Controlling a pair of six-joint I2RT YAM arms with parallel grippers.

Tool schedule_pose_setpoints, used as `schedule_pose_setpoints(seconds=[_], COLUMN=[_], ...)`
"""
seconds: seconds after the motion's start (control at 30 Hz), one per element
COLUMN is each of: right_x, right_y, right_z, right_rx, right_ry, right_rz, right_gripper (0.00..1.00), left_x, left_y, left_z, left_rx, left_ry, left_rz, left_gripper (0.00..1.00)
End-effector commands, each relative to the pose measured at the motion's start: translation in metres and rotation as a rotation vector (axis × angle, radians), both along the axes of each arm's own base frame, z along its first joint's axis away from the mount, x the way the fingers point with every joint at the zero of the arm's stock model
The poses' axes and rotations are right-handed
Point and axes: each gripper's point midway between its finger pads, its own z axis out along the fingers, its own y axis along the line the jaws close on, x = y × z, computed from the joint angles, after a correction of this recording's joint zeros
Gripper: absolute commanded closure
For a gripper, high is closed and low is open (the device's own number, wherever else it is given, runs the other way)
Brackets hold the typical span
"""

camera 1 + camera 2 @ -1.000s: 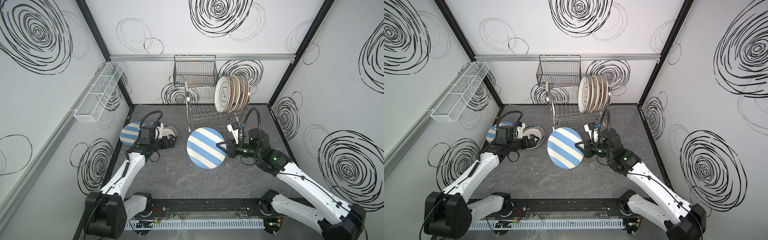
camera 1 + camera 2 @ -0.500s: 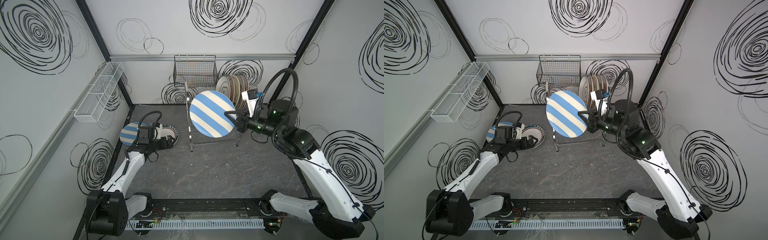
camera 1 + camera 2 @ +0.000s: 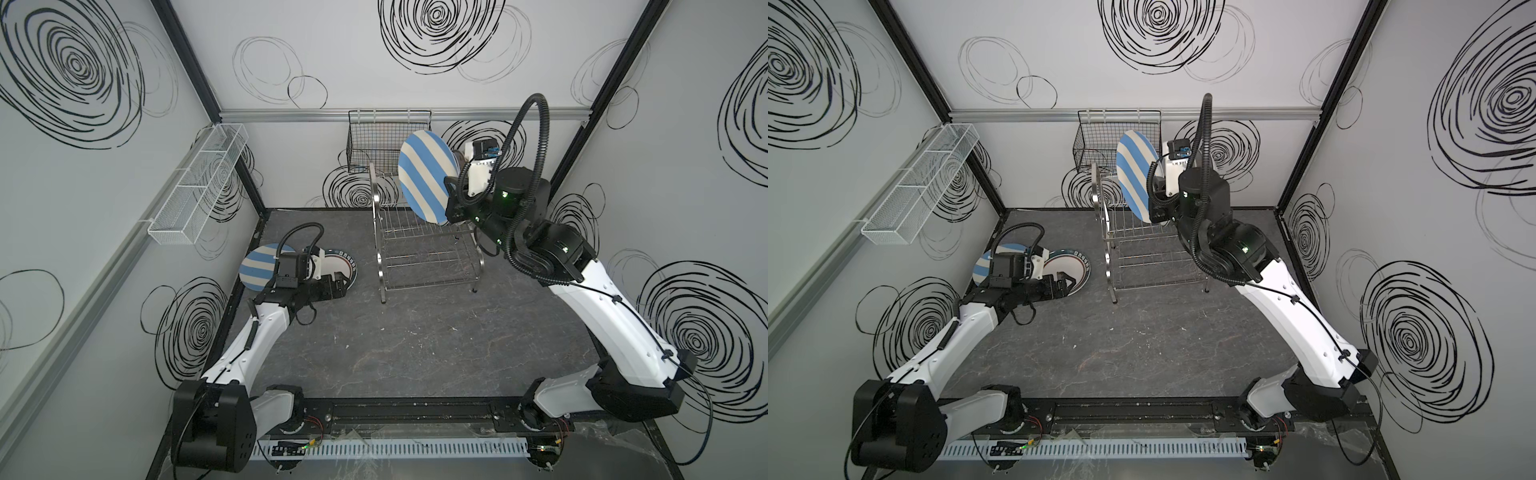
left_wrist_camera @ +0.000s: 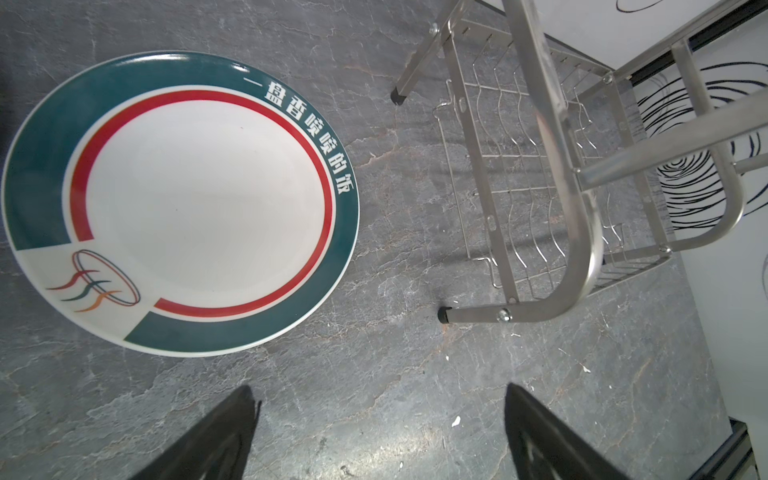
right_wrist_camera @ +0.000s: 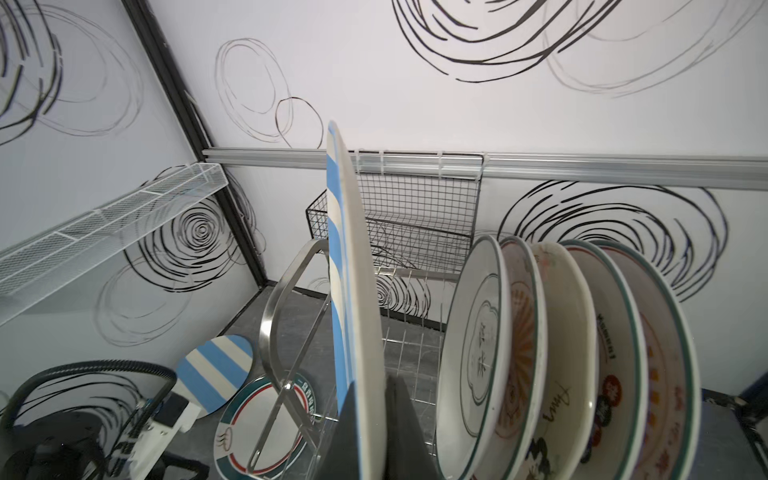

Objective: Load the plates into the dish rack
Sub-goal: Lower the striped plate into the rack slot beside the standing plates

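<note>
1. The blue-and-cream striped plate point(image 3: 427, 176) is in the air above the dish rack point(image 3: 428, 253). It is turned on edge, so its rim can drop between the upright slot wires.
2. The right pincer point(image 5: 376, 415) is clamped narrow on the plate's rim nearest the arm, one finger on each face. This leaves the far rim free to go in first.
3. A row of racked plates point(image 5: 478, 353) stands on edge in the upper tier. The held plate is parallel to them and apart, over bare wires between that row and the arched side frame point(image 5: 282, 316). That is probably its slot.
4. On the bench point(image 3: 415, 345), a second striped plate point(image 3: 257, 270) and a green-rimmed plate point(image 4: 178, 203) lie flat near the rack, waiting their turn.
5. The left pincer point(image 4: 381, 399) hangs beside the green-rimmed plate, jaws wide and empty, seemingly poised to take it.
</note>
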Motion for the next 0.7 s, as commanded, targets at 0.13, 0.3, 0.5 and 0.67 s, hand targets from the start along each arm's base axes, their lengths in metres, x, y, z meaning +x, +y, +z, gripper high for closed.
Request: schedule_pose_setpoints(seconds=[0.13,0.3,0.5,0.67], right_x=[0.019,0.032,0.041,0.05], right_y=[-0.027,-0.022,-0.017,-0.017], right_z=[0.016,-0.001,-0.008,-0.019], right_rx=[-0.089,-0.13,-0.098,-0.083], right_ry=[-0.112,-0.088,-0.087,-0.075], right_rz=[-0.329,-0.379,-0.377,-0.381], right_gripper=[1.0,1.0,1.0,1.0], left_x=[0.002,0.003,0.003,0.003], left_y=[0.0,-0.003,0.0,0.0], left_z=[0.01,0.012,0.01,0.012], left_rx=[0.002,-0.01,0.001,0.004], left_ry=[-0.044,-0.048,-0.047,-0.051], left_rz=[-0.023,-0.033,-0.02,-0.018], left_gripper=[0.04,0.04,0.04,0.04])
